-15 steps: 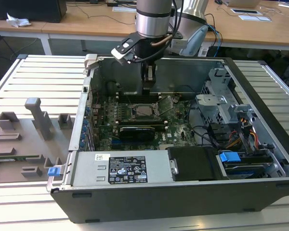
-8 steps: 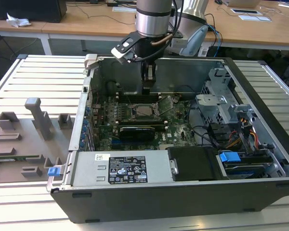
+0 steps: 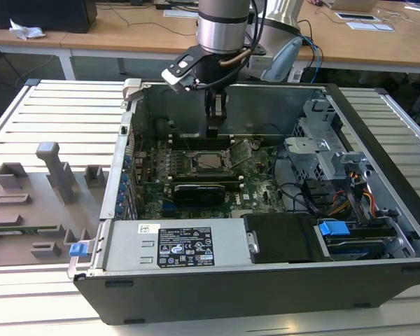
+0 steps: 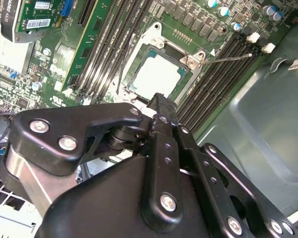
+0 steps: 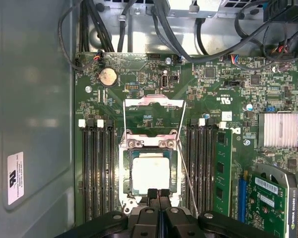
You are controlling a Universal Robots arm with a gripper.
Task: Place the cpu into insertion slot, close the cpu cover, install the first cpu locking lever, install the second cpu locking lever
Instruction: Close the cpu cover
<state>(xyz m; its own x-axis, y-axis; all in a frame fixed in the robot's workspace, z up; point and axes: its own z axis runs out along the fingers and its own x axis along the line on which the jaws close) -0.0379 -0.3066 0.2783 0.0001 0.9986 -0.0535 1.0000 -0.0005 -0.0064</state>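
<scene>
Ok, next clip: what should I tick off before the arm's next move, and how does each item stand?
1. The cpu sits flat in the slot: ok.
2. The cover is down: not ok, it stands tilted up off the slot.
3. The lever is latched: not ok, it sticks out free beside the slot.
4. The gripper is empty: ok, shut on nothing, tips over the slot's edge.
5. The cpu's orientation matches the slot: cannot tell.
</scene>
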